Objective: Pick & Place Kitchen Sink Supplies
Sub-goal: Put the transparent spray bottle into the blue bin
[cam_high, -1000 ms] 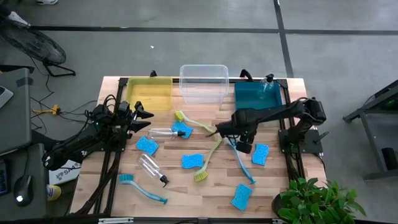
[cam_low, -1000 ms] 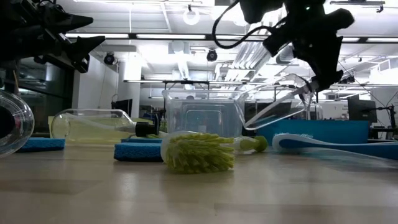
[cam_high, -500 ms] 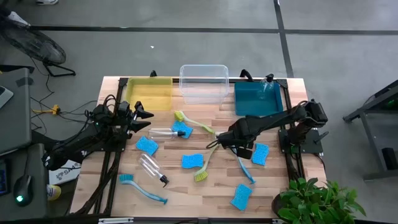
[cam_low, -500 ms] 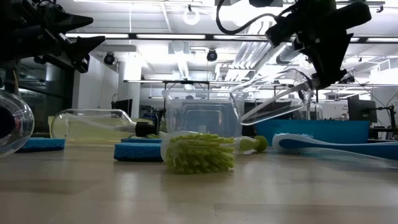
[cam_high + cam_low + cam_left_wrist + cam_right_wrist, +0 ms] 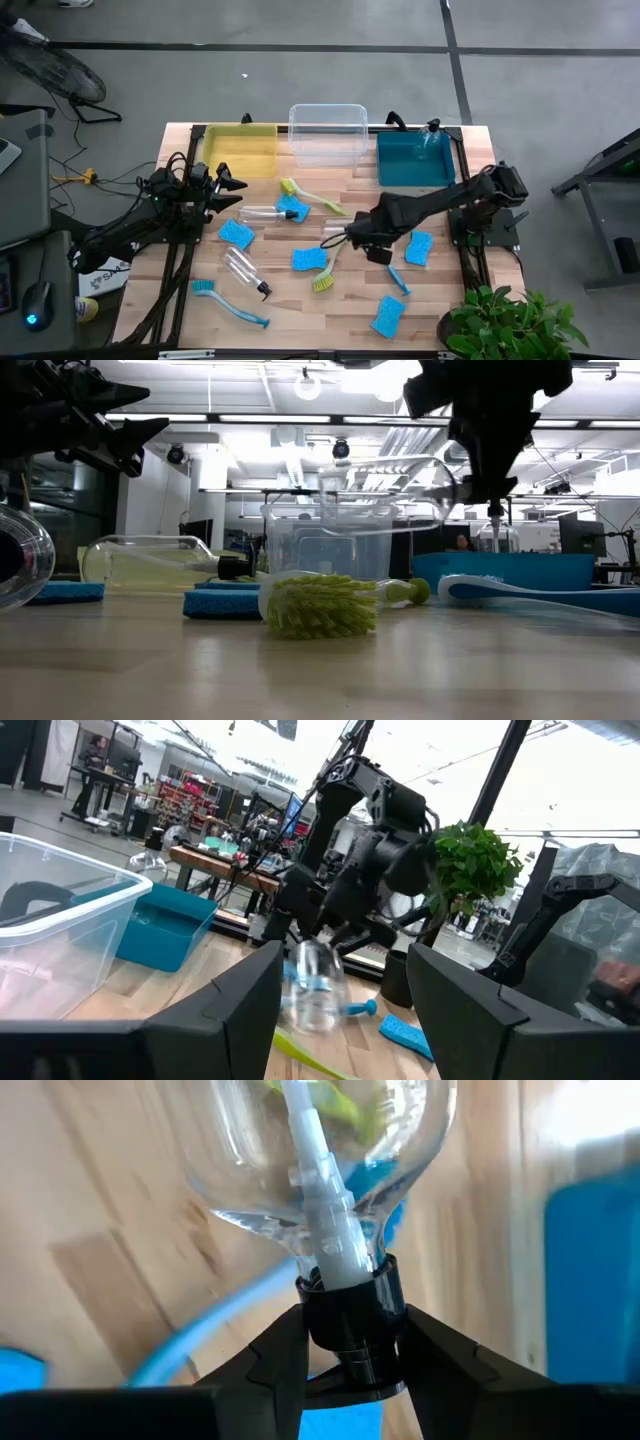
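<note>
My right gripper [image 5: 354, 238] hangs over the middle of the table, shut on a clear spray bottle [image 5: 335, 232] with a black nozzle. The bottle's body [image 5: 385, 500] is lifted above the scattered supplies. On the table lie two more clear bottles [image 5: 262, 214] [image 5: 243, 270], yellow-green brushes [image 5: 310, 197] [image 5: 327, 268], blue brushes [image 5: 230, 305] [image 5: 397, 277] and several blue sponges [image 5: 310, 260]. My left gripper [image 5: 228, 185] waits open at the table's left, touching nothing. My right gripper pinches the bottle's black nozzle cap [image 5: 352, 1315] at the neck between its two fingers [image 5: 280, 1350]. The fingers come from above, pointing steeply down. The bottle is lifted clear of the table and lies about level, its body reaching out away from the fingers.
A yellow bin [image 5: 240, 150], a clear bin [image 5: 327, 133] and a teal bin [image 5: 413, 165] stand along the far edge; a spray bottle [image 5: 431, 133] stands in the teal one. A potted plant [image 5: 505, 320] is off the near right corner.
My right gripper has swung toward the table's near edge and a little to the left, tipping further down, with the bottle still held. The bottle has gone from slanted to about level and stays clear of the table.
</note>
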Controlling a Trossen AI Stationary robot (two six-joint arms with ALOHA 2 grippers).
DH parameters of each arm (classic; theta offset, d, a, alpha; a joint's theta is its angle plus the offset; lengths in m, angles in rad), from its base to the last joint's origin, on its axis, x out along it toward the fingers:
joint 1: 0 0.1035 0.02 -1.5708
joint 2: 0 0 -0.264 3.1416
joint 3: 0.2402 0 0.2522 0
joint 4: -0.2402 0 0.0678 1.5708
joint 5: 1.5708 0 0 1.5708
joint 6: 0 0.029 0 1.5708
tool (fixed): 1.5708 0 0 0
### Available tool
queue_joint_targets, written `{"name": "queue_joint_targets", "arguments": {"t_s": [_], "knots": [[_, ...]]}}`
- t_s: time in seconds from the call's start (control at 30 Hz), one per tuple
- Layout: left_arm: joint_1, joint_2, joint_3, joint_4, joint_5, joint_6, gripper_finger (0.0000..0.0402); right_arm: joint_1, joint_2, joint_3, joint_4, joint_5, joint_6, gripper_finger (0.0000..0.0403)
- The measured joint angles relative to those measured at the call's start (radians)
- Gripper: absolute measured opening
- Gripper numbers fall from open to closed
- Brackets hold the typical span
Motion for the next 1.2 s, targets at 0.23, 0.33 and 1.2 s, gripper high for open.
{"name": "queue_joint_targets", "arguments": {"t_s": [0.23, 0.33, 1.2], "knots": [[0.0, 0.0, 0.0, 0.0, 0.0, -0.011, 0.0209, 0.055, 0.0, 0.0, 0.155, 0.039, 0.001, 0.0133], [0.0, 0.0, 0.0, -0.004, 0.005, 0.002, 0.0209, 0.066, 0.0, 0.0, 0.209, 0.06, 0.002, 0.0133], [-0.132, 0.056, 0.0, -0.029, -0.016, 0.432, 0.0209, -0.018, 0.001, 0.0, 0.444, 0.069, -0.097, 0.0133]]}}
